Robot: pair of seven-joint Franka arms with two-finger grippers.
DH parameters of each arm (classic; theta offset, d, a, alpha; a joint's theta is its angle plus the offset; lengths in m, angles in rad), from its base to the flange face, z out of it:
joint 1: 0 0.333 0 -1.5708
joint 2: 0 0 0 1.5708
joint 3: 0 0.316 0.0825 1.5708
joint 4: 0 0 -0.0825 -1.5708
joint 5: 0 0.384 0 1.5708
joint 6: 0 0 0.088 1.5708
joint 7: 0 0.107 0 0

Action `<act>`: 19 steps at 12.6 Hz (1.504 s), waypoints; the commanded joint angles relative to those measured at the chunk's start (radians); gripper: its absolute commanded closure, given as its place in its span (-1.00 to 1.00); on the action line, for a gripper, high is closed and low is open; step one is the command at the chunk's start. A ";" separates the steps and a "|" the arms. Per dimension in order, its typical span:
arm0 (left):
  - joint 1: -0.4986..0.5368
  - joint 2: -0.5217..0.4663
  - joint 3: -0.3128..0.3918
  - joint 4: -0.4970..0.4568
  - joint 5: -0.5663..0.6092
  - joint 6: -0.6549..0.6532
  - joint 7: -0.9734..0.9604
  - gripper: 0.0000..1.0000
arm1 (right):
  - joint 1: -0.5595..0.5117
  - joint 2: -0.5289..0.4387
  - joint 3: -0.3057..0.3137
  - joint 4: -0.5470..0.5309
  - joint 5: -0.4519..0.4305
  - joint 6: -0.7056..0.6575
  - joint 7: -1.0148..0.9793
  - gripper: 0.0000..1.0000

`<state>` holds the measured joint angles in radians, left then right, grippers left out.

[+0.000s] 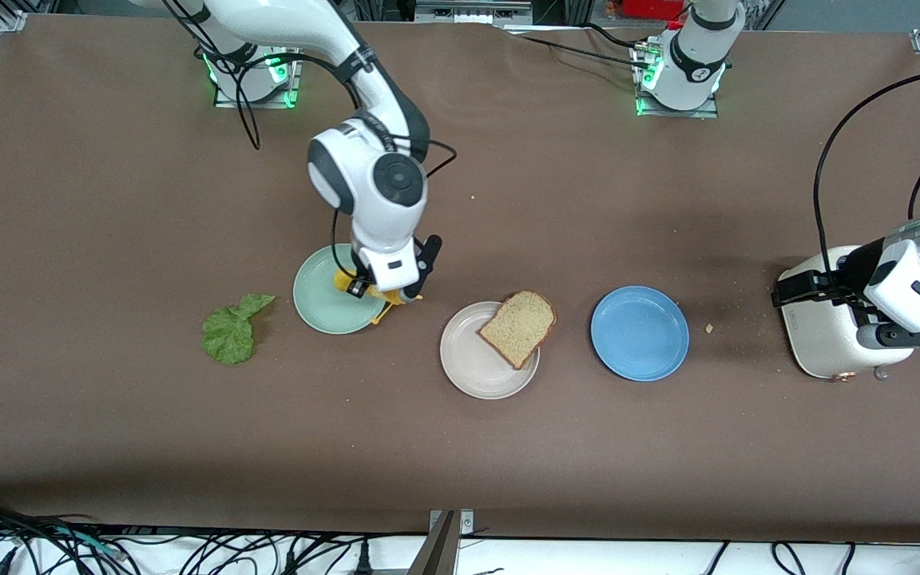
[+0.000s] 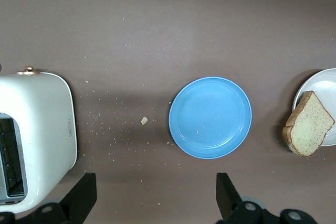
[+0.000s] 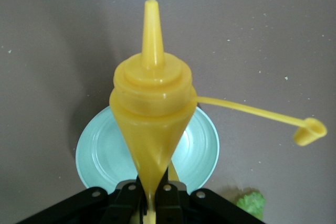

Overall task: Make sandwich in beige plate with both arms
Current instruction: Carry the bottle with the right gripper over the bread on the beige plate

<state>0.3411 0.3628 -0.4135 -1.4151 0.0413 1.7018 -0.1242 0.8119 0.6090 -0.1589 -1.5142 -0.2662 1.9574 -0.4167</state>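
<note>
Three plates sit in a row on the brown tabletop (image 1: 109, 200): one mint-green plate (image 1: 318, 307), one beige plate (image 1: 476, 363) and one blue plate (image 1: 640, 333). Taking the beige plate as the landmark, the mint-green plate lies toward the right arm's end of the table from it and a little farther from the front camera, and the blue plate lies toward the left arm's end, just beside it.

There is one slice of brown bread (image 1: 518, 327), resting tilted on the beige plate's rim on the side toward the blue plate, partly overhanging it. There is one lettuce leaf (image 1: 230, 334) lying flat on the tabletop, past the mint-green plate toward the right arm's end, well apart from the beige plate. One white toaster (image 1: 823, 335) stands at the left arm's end, past the blue plate.

The right gripper (image 1: 384, 291) hangs over the edge of the mint-green plate nearest the beige plate, its fingers pinched tight on one yellow squeeze bottle (image 3: 152, 108), whose cap (image 3: 310, 131) dangles loose on its strap. The bread and beige plate lie apart from these fingers.

The left gripper (image 2: 156, 195) hovers over the tabletop between the toaster and the blue plate, fingers (image 2: 226, 192) spread wide and holding nothing; the beige plate is well apart from them.
</note>
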 commanded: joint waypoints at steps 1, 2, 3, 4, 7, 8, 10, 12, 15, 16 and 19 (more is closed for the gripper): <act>0.009 -0.002 -0.005 0.002 0.025 -0.014 0.032 -0.99 | 0.083 0.107 -0.043 0.202 -0.051 -0.142 0.012 1.00; 0.009 -0.004 -0.005 0.001 0.026 -0.014 0.032 -0.99 | 0.137 0.159 -0.092 0.272 -0.051 -0.181 0.012 1.00; 0.009 -0.004 -0.005 0.001 0.026 -0.014 0.032 -0.99 | 0.173 0.201 -0.126 0.334 -0.051 -0.213 0.012 1.00; 0.009 -0.004 -0.005 0.001 0.025 -0.014 0.032 -0.99 | 0.187 0.228 -0.139 0.385 -0.051 -0.232 0.012 1.00; 0.009 -0.004 -0.005 0.001 0.025 -0.014 0.032 -0.99 | 0.210 0.314 -0.145 0.481 -0.050 -0.252 0.030 1.00; 0.009 -0.004 -0.005 0.001 0.025 -0.014 0.032 -0.99 | 0.222 0.354 -0.157 0.509 -0.050 -0.253 0.074 1.00; 0.009 -0.004 -0.005 0.001 0.025 -0.014 0.032 -0.99 | 0.231 0.400 -0.175 0.535 -0.048 -0.244 0.088 1.00; 0.009 -0.004 -0.005 0.001 0.025 -0.014 0.032 -0.99 | 0.233 0.428 -0.180 0.537 -0.050 -0.235 0.090 1.00; 0.009 -0.004 -0.005 0.001 0.025 -0.014 0.032 -0.99 | 0.233 0.437 -0.186 0.537 -0.051 -0.226 0.090 1.00; 0.009 -0.004 -0.005 0.001 0.025 -0.014 0.031 -0.99 | 0.233 0.439 -0.186 0.537 -0.051 -0.223 0.090 1.00; 0.007 -0.005 -0.005 0.002 0.026 -0.014 0.029 -0.99 | 0.207 0.413 -0.171 0.536 -0.050 -0.224 0.081 1.00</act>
<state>0.3423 0.3632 -0.4118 -1.4160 0.0413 1.7012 -0.1115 1.0343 1.0258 -0.3327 -1.0157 -0.2972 1.7487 -0.3328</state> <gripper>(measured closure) 0.000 0.921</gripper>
